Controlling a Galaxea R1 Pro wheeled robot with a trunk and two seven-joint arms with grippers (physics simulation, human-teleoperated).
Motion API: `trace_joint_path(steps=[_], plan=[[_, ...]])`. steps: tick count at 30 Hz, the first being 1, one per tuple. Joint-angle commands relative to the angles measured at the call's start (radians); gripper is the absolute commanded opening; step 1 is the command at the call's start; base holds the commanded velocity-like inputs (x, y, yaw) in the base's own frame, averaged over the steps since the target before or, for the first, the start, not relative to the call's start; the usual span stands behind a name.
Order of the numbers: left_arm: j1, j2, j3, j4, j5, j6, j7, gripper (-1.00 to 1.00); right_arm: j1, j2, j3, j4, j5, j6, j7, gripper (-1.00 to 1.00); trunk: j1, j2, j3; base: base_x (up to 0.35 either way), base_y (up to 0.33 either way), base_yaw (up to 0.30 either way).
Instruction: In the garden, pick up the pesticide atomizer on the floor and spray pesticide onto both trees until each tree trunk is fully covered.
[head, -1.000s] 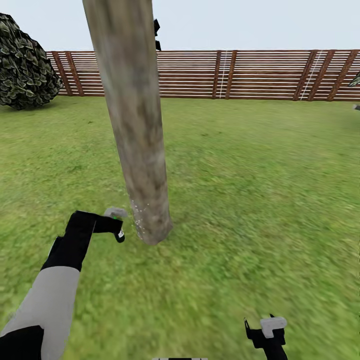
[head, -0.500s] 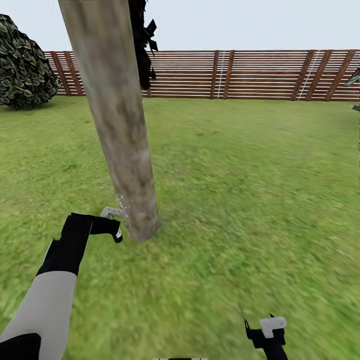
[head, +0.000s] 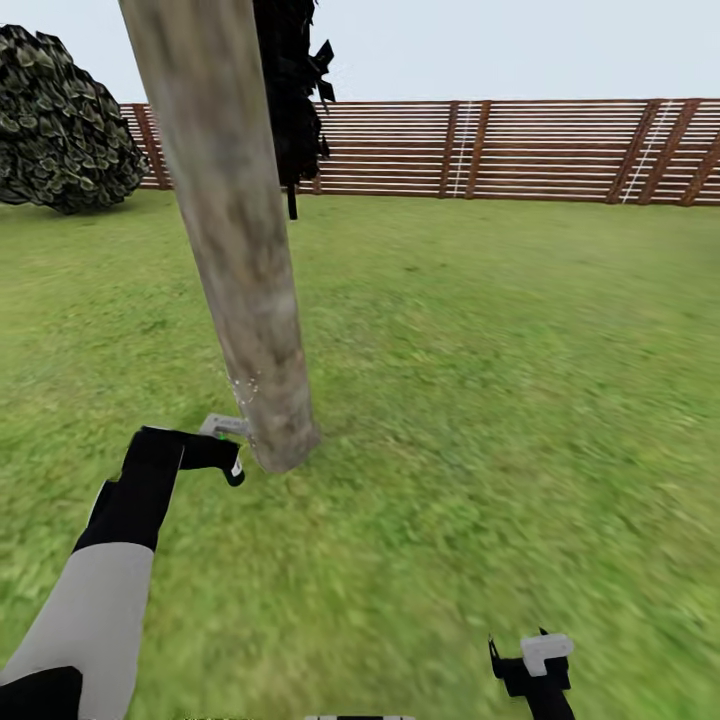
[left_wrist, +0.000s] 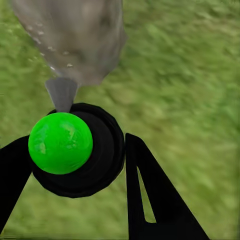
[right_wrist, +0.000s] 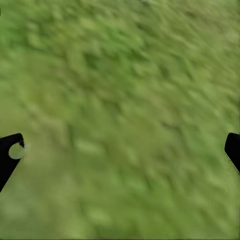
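Note:
A thick grey-brown tree trunk (head: 245, 280) leans up from the lawn at left of centre, with a few white specks low on its bark. My left gripper (head: 226, 456) hangs just left of the trunk's foot, shut on the pesticide atomizer (head: 222, 425). In the left wrist view the atomizer (left_wrist: 75, 150) is a black round body with a bright green ball on top, held between my left gripper's (left_wrist: 75, 145) two black fingers. Its grey nozzle points at the speckled trunk base (left_wrist: 75, 40) close ahead. My right gripper (head: 530, 665) sits low at the bottom right, open (right_wrist: 120, 145) over bare grass.
A brown slat fence (head: 500, 150) closes the far side of the lawn. A dark mottled bush (head: 60, 120) stands at the back left. A near-black narrow tree (head: 290, 90) rises just behind the trunk. Open grass spreads to the right.
The whole view has shifted, so the camera moved. The trunk's foot now stands closer to my left gripper, and the white specks sit higher on the bark. Both grippers keep their state.

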Motion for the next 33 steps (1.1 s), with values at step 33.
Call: trace_joint_path(steps=[33], plan=[[0.029, -0.025, 0.065, 0.044, 0.002, -0.003, 0.166, -1.0, 0.0, 0.0, 0.0, 0.0, 0.0, 0.0, 0.001, 1.0, 0.0, 0.0, 0.0, 0.081, -0.264, 0.09]])
